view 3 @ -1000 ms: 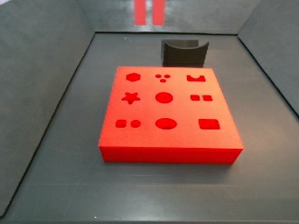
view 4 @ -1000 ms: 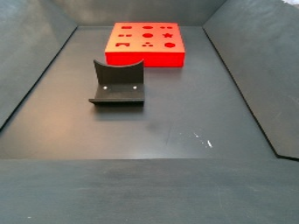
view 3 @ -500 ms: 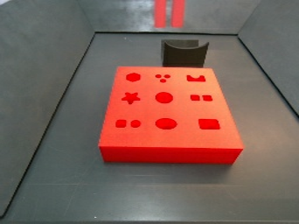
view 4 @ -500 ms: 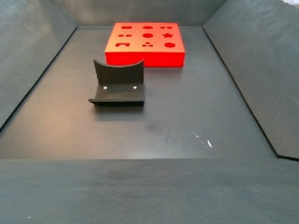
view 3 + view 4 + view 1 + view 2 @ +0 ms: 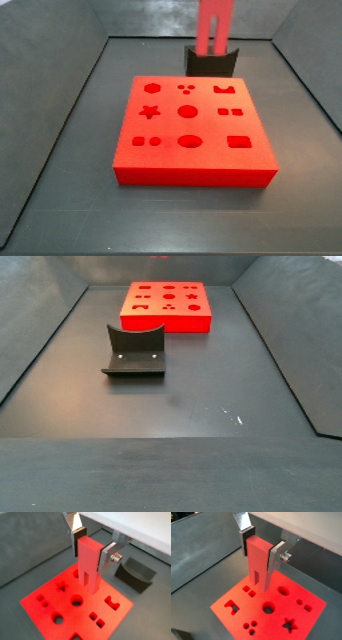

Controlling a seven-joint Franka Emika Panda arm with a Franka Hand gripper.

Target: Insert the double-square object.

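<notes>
My gripper (image 5: 92,547) is shut on the double-square object (image 5: 88,564), a long slim red peg of two joined square bars hanging straight down. It shows the same way in both wrist views, gripper (image 5: 262,548) and peg (image 5: 259,564). The peg hangs above the big flat red block (image 5: 37,614) with shaped holes, apart from it. In a side view the peg (image 5: 214,25) comes down from the top edge, over the far end of the block (image 5: 201,165); the gripper itself is out of that view. The double-square hole (image 5: 231,112) lies near the block's right edge.
A dark curved holder (image 5: 211,62) stands just behind the block and also shows in a wrist view (image 5: 137,574) and a side view (image 5: 134,351). Grey walls enclose the dark floor (image 5: 201,406). The block (image 5: 167,306) sits at the far end there.
In a side view the peg has moved to the right and come lower into the picture. The block and the holder have not moved.
</notes>
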